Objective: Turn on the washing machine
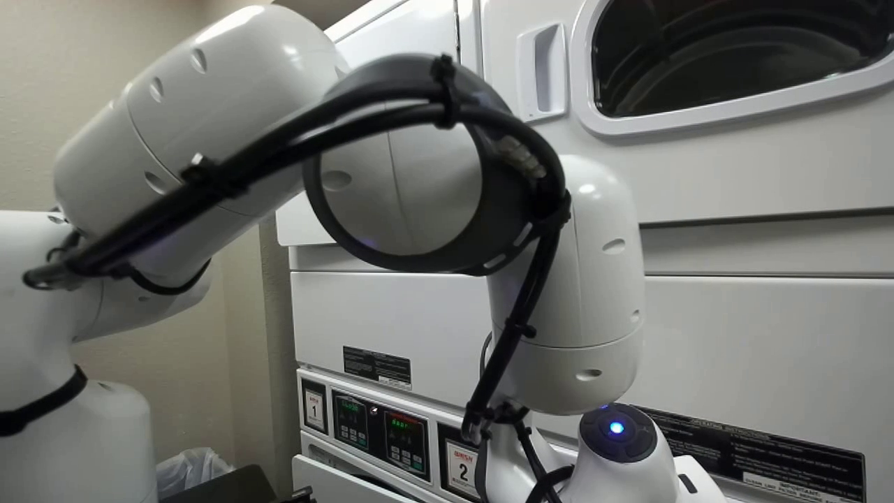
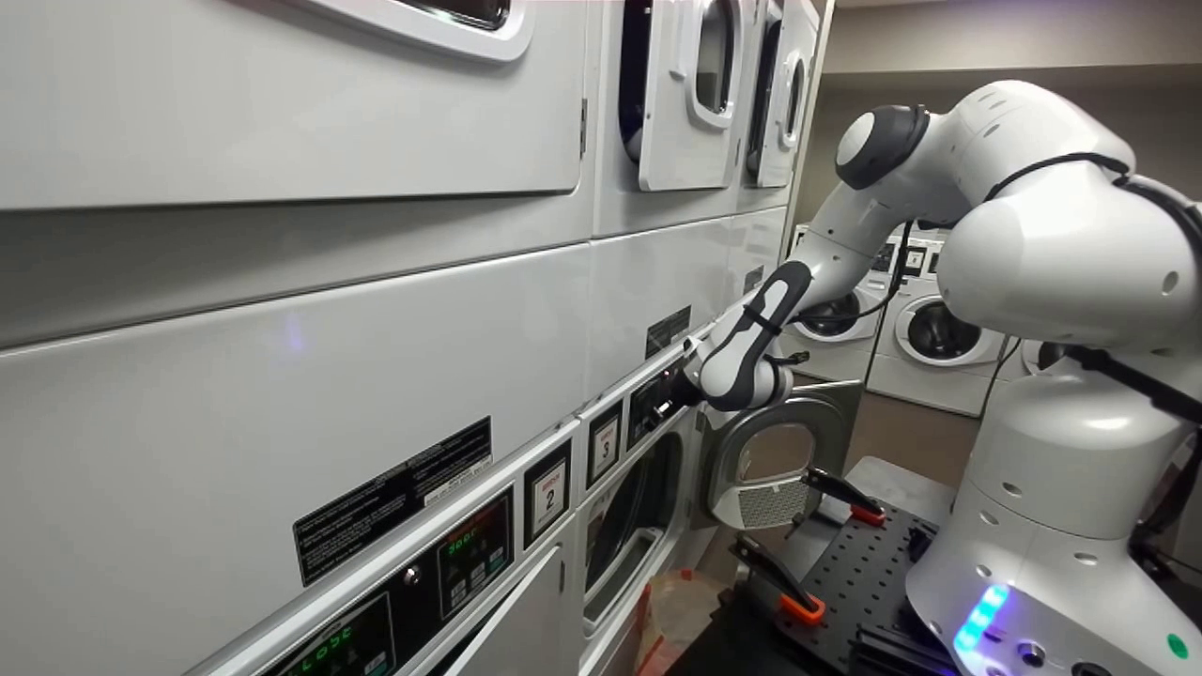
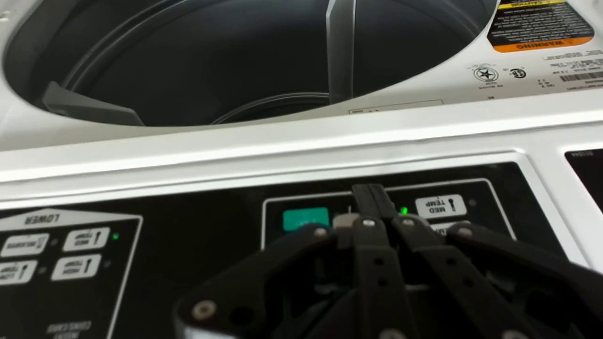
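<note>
You had, in the background, white front-loaders (image 2: pixel 925 383) with round dark doors (image 2: pixel 942 330); two black clamps (image 2: pixel 775 573), orange-ended, edging a perforated board (image 2: pixel 859 573); one translucent plastic bag (image 1: pixel 190 469), crumpled, near a beige wall (image 1: pixel 202 384).

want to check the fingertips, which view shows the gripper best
The wrist view: the gripper is close up there, its fingertips together over the black control panel. In an exterior view the gripper looks small and dark; in an exterior view taken close to the arm, it does not show.
</note>
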